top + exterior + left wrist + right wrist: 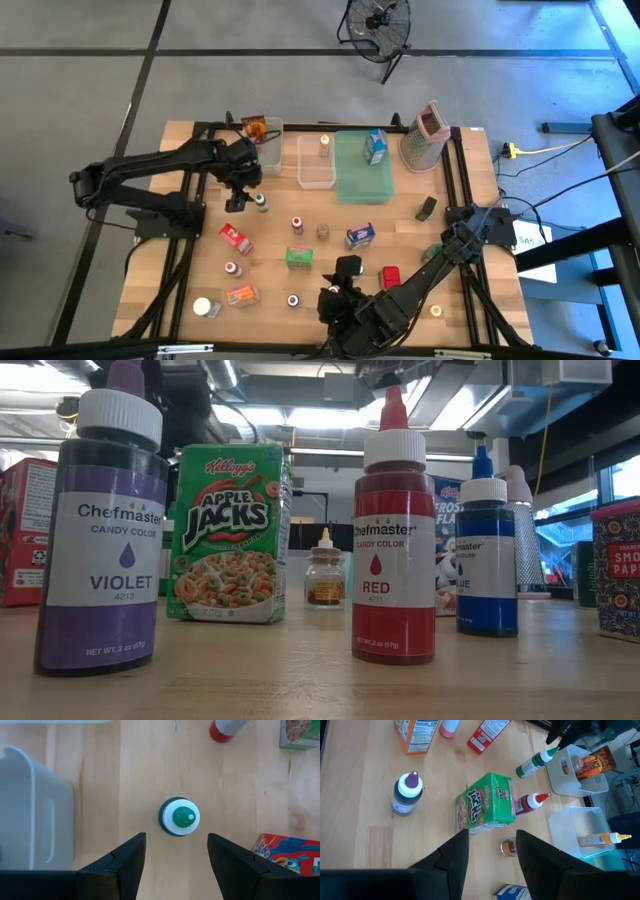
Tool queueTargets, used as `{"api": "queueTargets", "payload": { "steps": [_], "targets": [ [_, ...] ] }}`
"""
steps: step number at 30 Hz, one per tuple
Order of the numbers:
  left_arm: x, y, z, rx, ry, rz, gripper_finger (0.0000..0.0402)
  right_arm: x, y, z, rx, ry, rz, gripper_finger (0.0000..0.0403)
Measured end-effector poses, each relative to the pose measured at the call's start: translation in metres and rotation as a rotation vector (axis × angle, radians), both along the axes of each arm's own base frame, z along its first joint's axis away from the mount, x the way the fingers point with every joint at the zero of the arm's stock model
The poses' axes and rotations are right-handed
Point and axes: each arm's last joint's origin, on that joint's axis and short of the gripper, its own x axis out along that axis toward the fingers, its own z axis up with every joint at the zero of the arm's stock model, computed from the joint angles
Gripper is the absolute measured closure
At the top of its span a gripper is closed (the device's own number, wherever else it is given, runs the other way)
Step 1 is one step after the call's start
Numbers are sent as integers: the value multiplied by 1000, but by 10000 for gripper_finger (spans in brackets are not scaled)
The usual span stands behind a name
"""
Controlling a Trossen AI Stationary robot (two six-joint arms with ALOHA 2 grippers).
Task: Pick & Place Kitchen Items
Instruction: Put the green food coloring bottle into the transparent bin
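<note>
My left gripper (176, 839) is open and points down over a small green-capped bottle (180, 816) that stands upright on the wood. Its fingers sit above the bottle, one on each side, touching nothing. In the high view this gripper (237, 199) is just left of the bottle (261, 203). My right gripper (492, 834) is open and hovers near the table's near edge (345, 270), looking toward the green Apple Jacks box (485, 802). Near the box stand a violet bottle (407, 792), a red bottle (532, 802) and a small brown jar (509, 846).
More groceries stand scattered on the table: a red box (237, 239), an orange packet (241, 295), a blue cereal box (360, 235) and a red packet (390, 277). Along the far edge are clear bins (316, 170), a green tray (364, 180) and a metal grater (428, 135).
</note>
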Motion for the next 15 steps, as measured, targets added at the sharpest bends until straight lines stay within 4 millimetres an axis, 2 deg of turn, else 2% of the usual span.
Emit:
{"api": "queueTargets", "payload": {
  "steps": [15],
  "targets": [
    [23, -4, -17, -7, 34, -58, 194, 0, 1, 1, 6, -10, -1, 238]
  ]
}}
